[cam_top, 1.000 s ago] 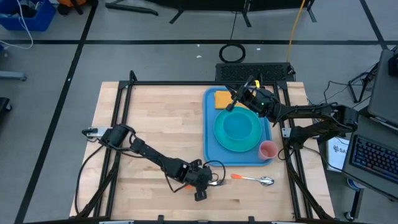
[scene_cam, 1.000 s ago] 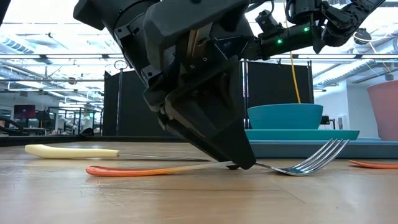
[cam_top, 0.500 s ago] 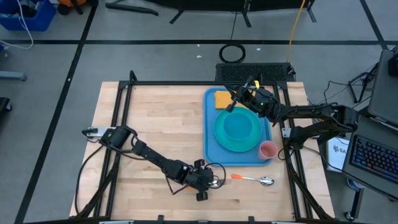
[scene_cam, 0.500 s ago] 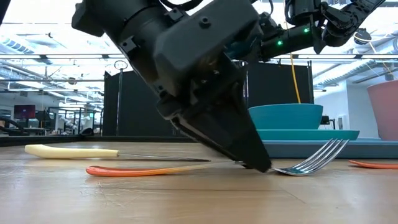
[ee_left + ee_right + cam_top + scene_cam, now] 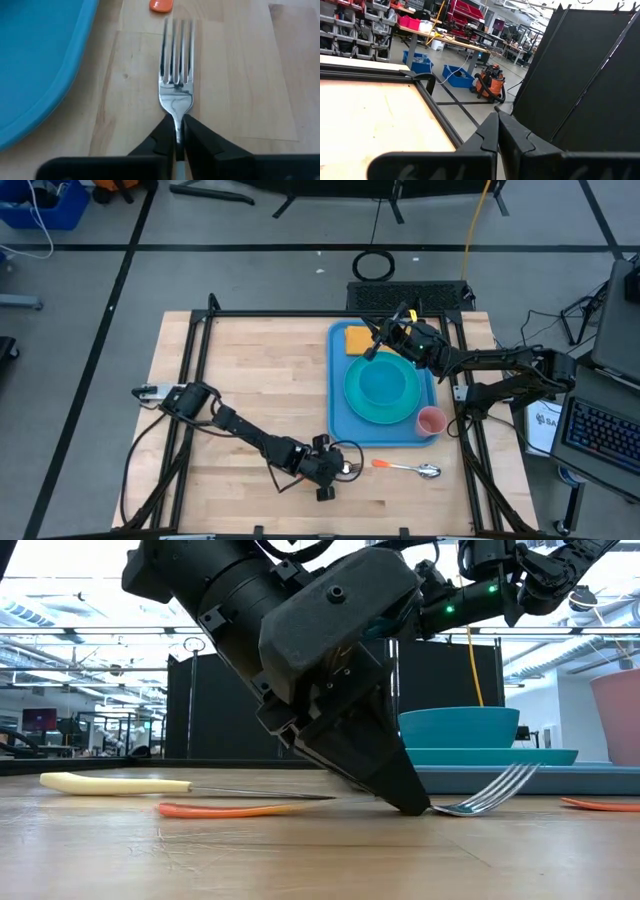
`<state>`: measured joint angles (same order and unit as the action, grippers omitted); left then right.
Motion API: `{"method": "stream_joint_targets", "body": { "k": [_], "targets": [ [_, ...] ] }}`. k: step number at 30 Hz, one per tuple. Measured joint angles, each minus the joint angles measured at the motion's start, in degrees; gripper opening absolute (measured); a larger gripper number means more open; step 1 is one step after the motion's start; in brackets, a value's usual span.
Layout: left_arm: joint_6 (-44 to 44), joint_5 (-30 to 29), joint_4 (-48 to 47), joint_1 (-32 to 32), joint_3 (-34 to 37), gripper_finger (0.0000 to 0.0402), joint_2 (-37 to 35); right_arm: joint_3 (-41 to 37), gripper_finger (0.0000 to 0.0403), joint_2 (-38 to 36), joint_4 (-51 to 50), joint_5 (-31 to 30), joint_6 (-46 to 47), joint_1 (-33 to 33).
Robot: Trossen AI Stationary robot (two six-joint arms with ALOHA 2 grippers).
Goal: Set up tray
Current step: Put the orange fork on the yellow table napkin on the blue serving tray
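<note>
Change: The left gripper point(image 5: 179, 134), open around the fork point(image 5: 176, 80) a second earlier, had pinched its fingers onto the fork's neck just behind the tines; in the low view the fork had slid slightly along the wood and its tines stood tipped clear of the table point(image 5: 250, 380).
Meaning: The fork looked secured, so carrying it to the tray appeared to be the next step; it had not yet left the tabletop.
Tray: The blue tray point(image 5: 337, 415) lay on the table's right half, holding a turquoise plate point(image 5: 383, 390), a yellow-orange napkin point(image 5: 357, 339) at its far end and a pink cup point(image 5: 431, 421) at its near right corner.
Tray and pincer: The left gripper sat near the table's front edge, just beside the tray's near left corner but apart from it.
Nearby: An orange-handled spoon point(image 5: 405, 468) lay just off the tray's near edge.
Right arm: The right gripper point(image 5: 372, 348), fingers together and empty, hovered over the tray's far end by the napkin.
</note>
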<state>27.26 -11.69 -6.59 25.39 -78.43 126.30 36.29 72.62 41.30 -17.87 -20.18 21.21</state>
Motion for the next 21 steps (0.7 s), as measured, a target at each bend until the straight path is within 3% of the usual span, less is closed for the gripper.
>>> {"method": "stream_joint_targets", "body": {
  "k": [4, 14, 21],
  "targets": [
    [-0.26, 0.40, 0.04, 0.04, 0.00, 0.0012, 0.00, 0.00, 0.0000, 0.00, 0.00, 0.00, 0.00, 0.00],
    [-0.58, 0.84, -0.96, 0.09, -0.05, 0.0012, -1.26, 0.00, 0.0000, 0.00, 0.00, 0.00, -0.11, 0.00],
    [-1.01, -1.39, -6.60, 1.36, 0.22, 0.0011, -4.34, 0.00, 0.0000, 0.00, -0.14, -0.02, -0.11, 0.00]
  ]
}}
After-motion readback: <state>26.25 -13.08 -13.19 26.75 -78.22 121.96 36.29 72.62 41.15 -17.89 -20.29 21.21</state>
